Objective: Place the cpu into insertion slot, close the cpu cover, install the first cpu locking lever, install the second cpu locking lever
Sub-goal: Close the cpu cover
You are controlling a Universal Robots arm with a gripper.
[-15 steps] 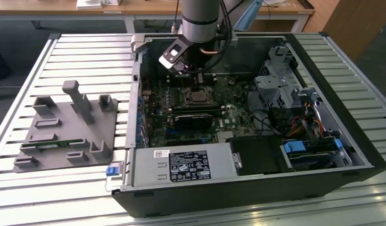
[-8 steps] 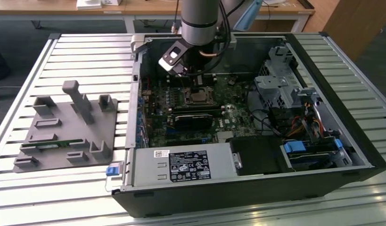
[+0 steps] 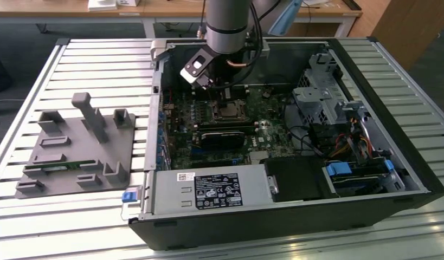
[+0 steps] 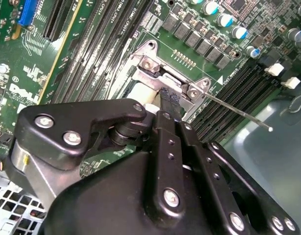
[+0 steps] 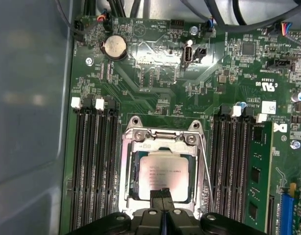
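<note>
The cpu [image 5: 163, 174], a pale metallic square, lies flat in the insertion slot [image 3: 227, 111] on the green motherboard. Around it the silver cpu cover [image 5: 158, 142] lies down, with the chip showing through its cut-out. My gripper [image 5: 162, 195] hangs straight above the slot's edge, fingers pressed together with nothing between them, the tips at the rim of the cover. In the second wrist view the gripper [image 4: 170, 100] points at the cover's free end. A thin locking lever [image 4: 238, 111] sticks out sideways from the socket, and a second lever runs along one side.
Black memory slots [image 5: 94, 166] flank the socket, with a green memory module [image 5: 256, 171] beside one bank. The open case holds a power supply [image 3: 207, 189], drive cage [image 3: 323, 97] and cables. A grey fixture [image 3: 77, 146] stands on the slatted table at the exterior view's left.
</note>
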